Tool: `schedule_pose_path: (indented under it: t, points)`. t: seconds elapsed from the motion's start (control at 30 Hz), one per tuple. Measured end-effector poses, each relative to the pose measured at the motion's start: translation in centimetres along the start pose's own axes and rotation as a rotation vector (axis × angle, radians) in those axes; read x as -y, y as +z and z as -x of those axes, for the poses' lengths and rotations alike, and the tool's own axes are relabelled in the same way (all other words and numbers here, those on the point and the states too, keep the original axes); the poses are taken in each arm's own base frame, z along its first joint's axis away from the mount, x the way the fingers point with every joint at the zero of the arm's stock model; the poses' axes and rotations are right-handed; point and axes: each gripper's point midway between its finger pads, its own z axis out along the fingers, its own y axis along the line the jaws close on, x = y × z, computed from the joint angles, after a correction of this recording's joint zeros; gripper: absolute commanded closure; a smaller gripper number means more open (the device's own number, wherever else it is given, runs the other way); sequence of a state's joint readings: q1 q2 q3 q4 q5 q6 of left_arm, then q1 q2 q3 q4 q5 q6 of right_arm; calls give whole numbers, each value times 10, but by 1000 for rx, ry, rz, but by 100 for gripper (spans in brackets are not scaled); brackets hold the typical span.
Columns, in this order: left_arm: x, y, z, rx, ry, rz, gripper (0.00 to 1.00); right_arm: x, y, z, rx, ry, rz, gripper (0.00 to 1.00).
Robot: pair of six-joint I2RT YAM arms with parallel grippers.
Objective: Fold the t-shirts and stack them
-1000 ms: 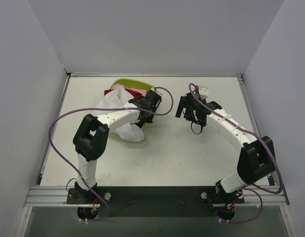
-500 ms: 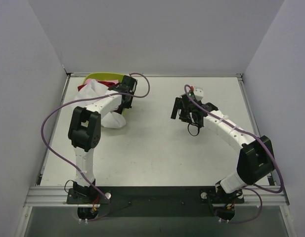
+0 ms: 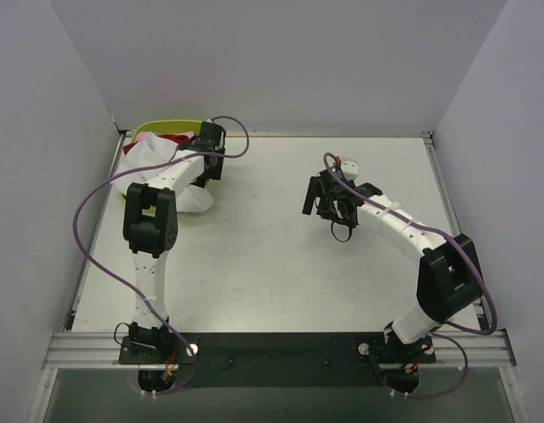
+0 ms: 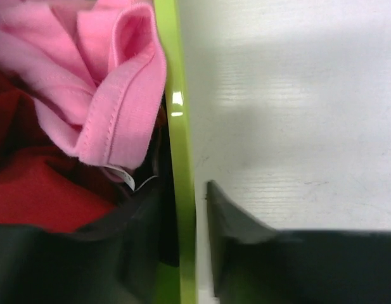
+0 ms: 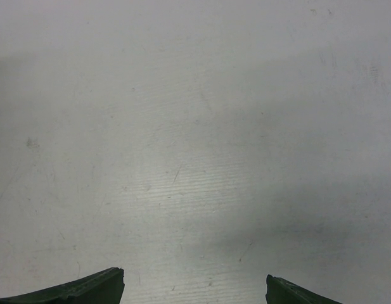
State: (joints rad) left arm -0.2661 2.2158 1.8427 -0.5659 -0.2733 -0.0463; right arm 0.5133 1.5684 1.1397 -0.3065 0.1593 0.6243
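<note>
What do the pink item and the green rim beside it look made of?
The pink shirt: soft matte cloth, probably cotton knit; stitched hem and folds show. The basin: smooth glossy lime-green, likely hard plastic, judging by the sharp glare on its rim.

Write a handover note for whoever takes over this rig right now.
Left gripper: partly open around the rim of the lime-green basin, at the far left corner of the table.
Right gripper: open, empty, above bare table.
Pink shirt and dark red shirt bunched in the basin; white shirt spilling over its near side onto the table.
Done: nothing folded.
Left: fold and stack all three.
</note>
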Motion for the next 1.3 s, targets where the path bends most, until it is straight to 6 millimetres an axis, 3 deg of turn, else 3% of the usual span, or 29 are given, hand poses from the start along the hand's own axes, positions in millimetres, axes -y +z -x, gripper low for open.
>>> schedule_pose_path:
  t: [0.03,0.17,0.27,0.43,0.5,0.67,0.8,0.97,1.1,1.2,1.3]
  points:
    - [0,0,-1,-4,-1,3,10,0,1,-1,-2,0,0,7]
    - [-1,-5,-17,-66,-23,14,7,-4,7,-5,-17,-8,4,7]
    - [-3,-20,-17,-79,-46,16,7,-8,10,-12,-32,-22,7,7]
    - [-21,-80,7,-6,-128,31,7,-17,9,-19,-39,-45,24,7]
    - [-35,-117,28,76,-183,42,7,-19,9,-21,-38,-50,30,7]
    - [-65,-160,44,172,-299,71,9,-19,11,-27,-46,-61,31,7]
    - [-99,-149,27,132,-407,132,9,-16,13,-36,-59,-70,24,7]
    - [-136,-111,-22,-2,-499,204,9,-13,16,-42,-67,-74,18,7]
    - [-148,-88,-46,-79,-542,220,10,-14,16,-43,-64,-77,23,7]
    - [-151,-77,-53,-101,-555,222,10,-14,16,-44,-64,-78,24,7]
    - [-151,-68,-56,-112,-563,214,16,-14,16,-44,-64,-79,24,7]
